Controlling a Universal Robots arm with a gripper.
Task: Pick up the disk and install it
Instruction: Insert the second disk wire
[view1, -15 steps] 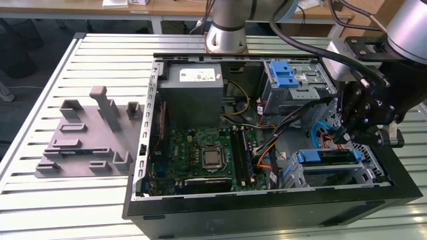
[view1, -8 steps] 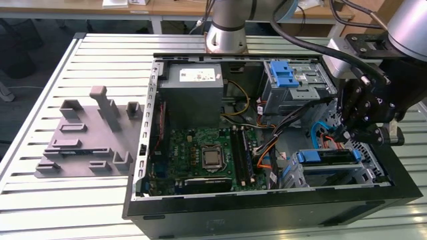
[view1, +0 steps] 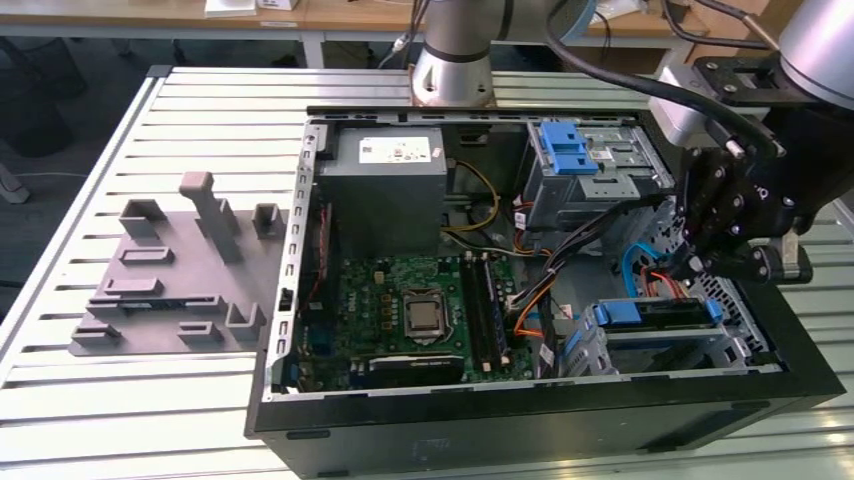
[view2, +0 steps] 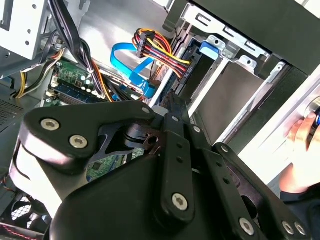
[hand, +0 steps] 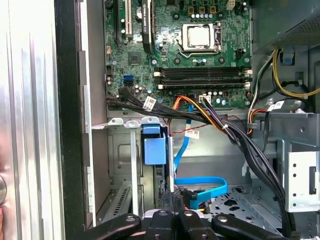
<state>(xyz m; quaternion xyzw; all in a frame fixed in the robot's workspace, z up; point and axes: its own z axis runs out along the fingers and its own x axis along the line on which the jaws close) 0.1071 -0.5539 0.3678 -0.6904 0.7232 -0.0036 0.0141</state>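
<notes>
I am looking at a big metal table (view1: 80, 400) made of long silver strips. An open black computer case (view1: 534, 425) lies on it, and I use the case like a clock in the exterior view, with twelve at the far side.

The robot arm (view1: 454, 50) stands on the table at twelve o'clock, just behind the case. It bends over and comes down at about three o'clock.

Out past nine o'clock, a flat grey holder (view1: 174, 280) with little blocks and posts lies on the table, apart from the case.

Inside the case, the grey power supply box (view1: 387, 190) sits at eleven o'clock. The green board (view1: 400, 300) lies below it, from the middle to seven o'clock. The grey drive cage (view1: 587, 165) with a blue latch is at one o'clock.

The black gripper (view1: 694, 268) hangs inside the case at about four o'clock. It is right above the disk (view1: 654, 315). The disk, with its blue rails, sits in the low bay at four o'clock, by the case's front corner. The gripper looks to be touching it or just over it. The gripper is pinched shut.

In both wrist views a flat blue cable (hand: 200, 187) curls near the gripper, beside a bunch of black, orange and yellow wires (hand: 210, 117).

In the second wrist view a person's hand (view2: 302, 150) rests outside the case.
</notes>
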